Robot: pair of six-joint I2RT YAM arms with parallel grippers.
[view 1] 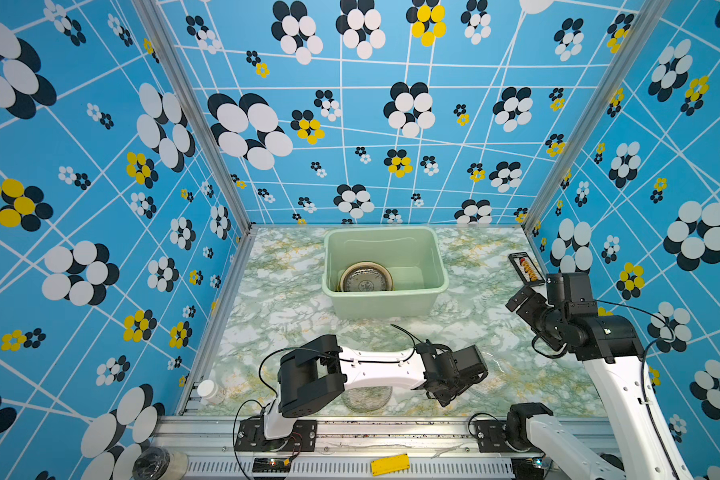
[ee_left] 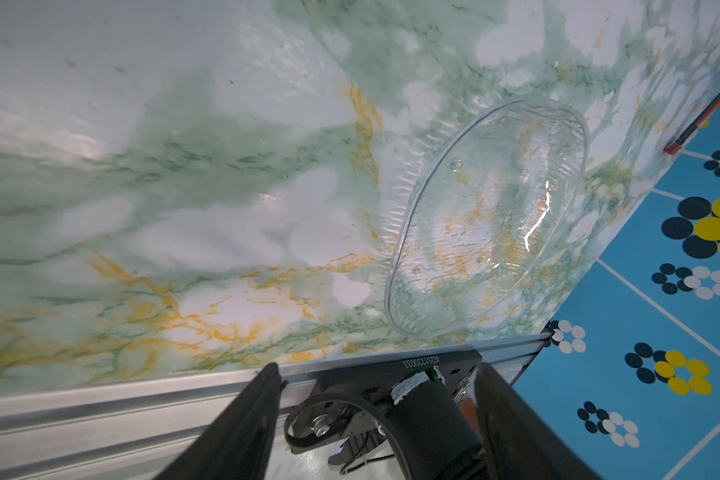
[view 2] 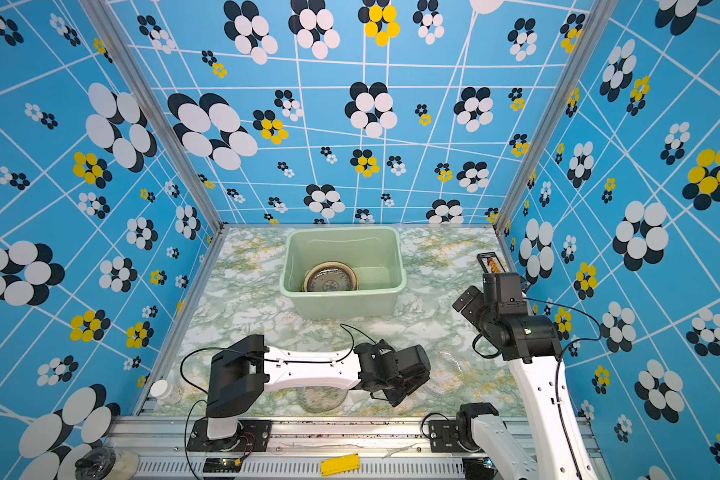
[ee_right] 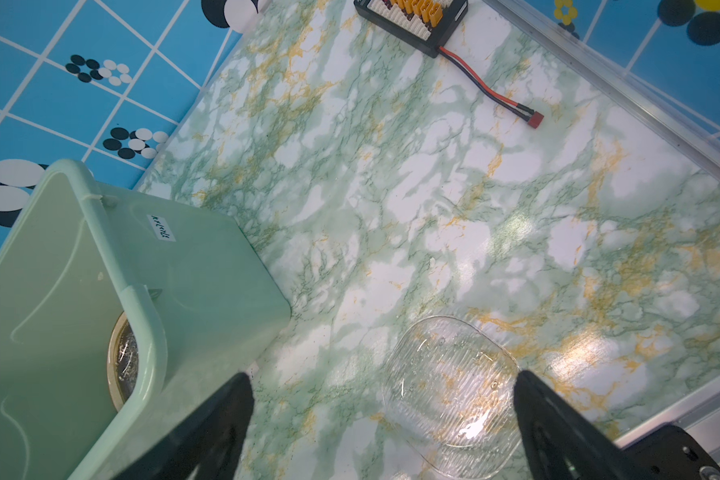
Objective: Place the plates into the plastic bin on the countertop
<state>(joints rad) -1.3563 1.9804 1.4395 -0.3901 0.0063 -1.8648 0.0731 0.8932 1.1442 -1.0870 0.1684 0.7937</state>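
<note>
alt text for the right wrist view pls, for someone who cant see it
A clear glass plate lies flat on the marble countertop, ahead of the open, empty right gripper. Beside it stands the mint-green plastic bin with a gold-rimmed plate inside; farther off lies a black connector board with a red-and-black lead.

I'm looking into a robot test cell, lab kit dressed up like a kitchen. Printed blue flower panels (view 1: 100, 166) hang on aluminium posts (view 1: 195, 124) around a marble-film desk (view 1: 275, 299). The arms' black base plates (view 1: 308, 436) are bolted to a slotted metal rail (view 1: 391, 428) along the front.
</note>
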